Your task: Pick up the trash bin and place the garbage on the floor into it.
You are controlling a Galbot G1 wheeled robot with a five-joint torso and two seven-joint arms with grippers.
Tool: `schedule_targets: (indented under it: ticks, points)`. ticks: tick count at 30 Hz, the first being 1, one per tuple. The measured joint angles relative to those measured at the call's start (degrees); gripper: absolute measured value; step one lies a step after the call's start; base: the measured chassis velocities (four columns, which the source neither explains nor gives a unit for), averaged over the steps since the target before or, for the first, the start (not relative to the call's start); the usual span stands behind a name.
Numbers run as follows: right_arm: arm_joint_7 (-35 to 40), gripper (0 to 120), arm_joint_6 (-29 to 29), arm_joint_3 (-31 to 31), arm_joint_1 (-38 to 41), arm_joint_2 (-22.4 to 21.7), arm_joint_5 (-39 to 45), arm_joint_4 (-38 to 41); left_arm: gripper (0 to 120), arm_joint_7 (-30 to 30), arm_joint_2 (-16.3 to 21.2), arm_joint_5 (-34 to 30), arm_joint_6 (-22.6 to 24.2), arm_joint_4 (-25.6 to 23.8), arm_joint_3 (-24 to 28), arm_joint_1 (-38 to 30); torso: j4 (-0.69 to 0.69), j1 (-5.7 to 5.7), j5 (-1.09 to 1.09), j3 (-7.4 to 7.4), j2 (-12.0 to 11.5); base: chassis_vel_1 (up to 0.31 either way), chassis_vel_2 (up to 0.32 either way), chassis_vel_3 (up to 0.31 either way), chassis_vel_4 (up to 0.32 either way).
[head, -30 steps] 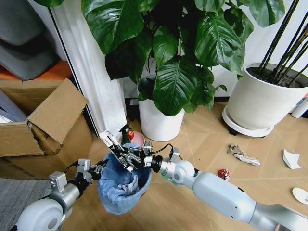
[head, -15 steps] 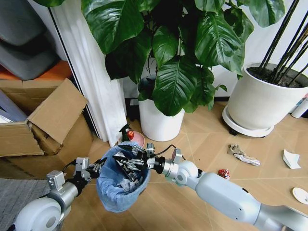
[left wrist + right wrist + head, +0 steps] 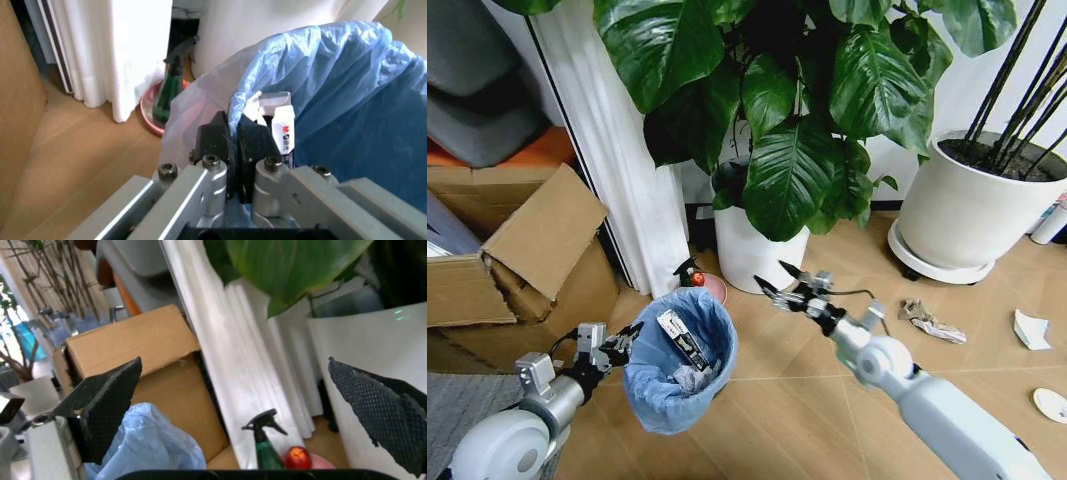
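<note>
The trash bin [image 3: 677, 370], lined with a crinkled light-blue bag, hangs above the floor [image 3: 797, 420] at the lower left. My left gripper [image 3: 623, 340] is shut on its rim; in the left wrist view the black fingers [image 3: 215, 142] pinch the bag's edge [image 3: 300, 55]. A blue-and-white packet [image 3: 685, 340] and crumpled paper [image 3: 691, 378] lie inside the bin. My right gripper [image 3: 779, 282] is open and empty, to the right of the bin and above it. Garbage on the floor: a crumpled wrapper [image 3: 932, 322], a white scrap [image 3: 1030, 330] and a white disc [image 3: 1052, 405].
A cardboard box [image 3: 517, 250] stands at the left beside a white curtain [image 3: 617, 170]. A spray bottle [image 3: 691, 272] and a white plant pot [image 3: 757, 255] are behind the bin. A large white pot [image 3: 972, 215] sits at the right. A grey mat [image 3: 452, 420] lies at the lower left.
My right gripper let the packet go into the bin, then drew away to the right, now open. The left gripper still holds the bin.
</note>
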Motion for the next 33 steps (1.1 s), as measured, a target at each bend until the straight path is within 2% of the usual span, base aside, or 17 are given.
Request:
schedule_targets:
  ticks: [2,4,5,8,13,18,24,27,31,33]
  points:
    - [1.45,100,-0.14,4.56,-3.34,-0.26,-2.02,0.32,0,-0.01,0.12,0.0,0.0,-0.38,-0.06,0.01,0.03,0.0,0.0,0.0,0.0,0.0,0.0,0.0,0.0]
    - [2.4,100,-0.18,6.04,-4.55,-0.26,-3.09,0.2,0,-0.01,0.16,0.0,0.0,-0.46,-0.11,0.0,0.04,0.0,0.0,0.0,0.0,0.0,0.0,0.0,0.0]
    - [6.35,100,-0.12,10.2,-9.18,-0.13,-5.96,-0.87,0,-0.03,0.12,0.06,0.0,-0.69,-0.25,0.02,0.04,0.0,-0.02,0.0,0.0,0.0,0.0,0.0,0.0]
    - [13.68,100,-0.36,17.55,-17.09,1.35,-13.04,-4.07,0,-0.02,-0.51,0.47,0.0,-1.08,-0.3,0.26,-0.02,0.0,0.01,0.0,0.0,0.0,0.0,0.0,0.0]
    - [20.6,100,-1.25,25.1,-23.94,5.07,-18.72,-6.89,0,0.22,-1.2,1.0,-0.03,-1.36,-0.4,0.45,-0.02,0.0,0.01,0.0,0.0,0.0,0.0,0.0,0.0]
    - [25.13,100,-1.38,29.1,-27.24,9.01,-22.01,-8.8,0,0.31,-1.47,1.42,-0.1,-1.7,-0.54,0.52,0.0,0.0,0.01,0.0,0.0,0.0,0.0,0.0,0.0]
    - [26.0,100,-1.6,31.3,-27.79,11.23,-24.73,-12.38,0,0.38,-1.97,1.85,-0.14,-2.44,-0.96,1.14,0.0,0.0,0.0,0.0,0.0,0.0,0.0,0.0,0.0]
    - [24.8,100,-1.25,31.57,-26.9,11.5,-25.84,-15.12,0,0.4,-2.11,2.0,-0.16,-2.74,-1.17,1.48,0.0,0.0,-0.01,0.0,0.0,0.0,0.0,0.0,0.0]
    - [23.06,100,-1.5,30.11,-21.36,12.48,-27.94,-24.04,0,0.43,-1.77,2.27,-0.18,-3.14,-1.65,2.27,0.01,0.0,-0.01,0.01,0.0,0.0,0.0,0.0,0.0]
    - [23.04,100,-1.8,29.74,-20.03,12.74,-28.2,-25.81,0,0.43,-1.61,2.27,-0.18,-3.26,-1.76,2.39,0.01,0.0,-0.01,0.01,0.0,0.0,0.0,0.0,0.0]
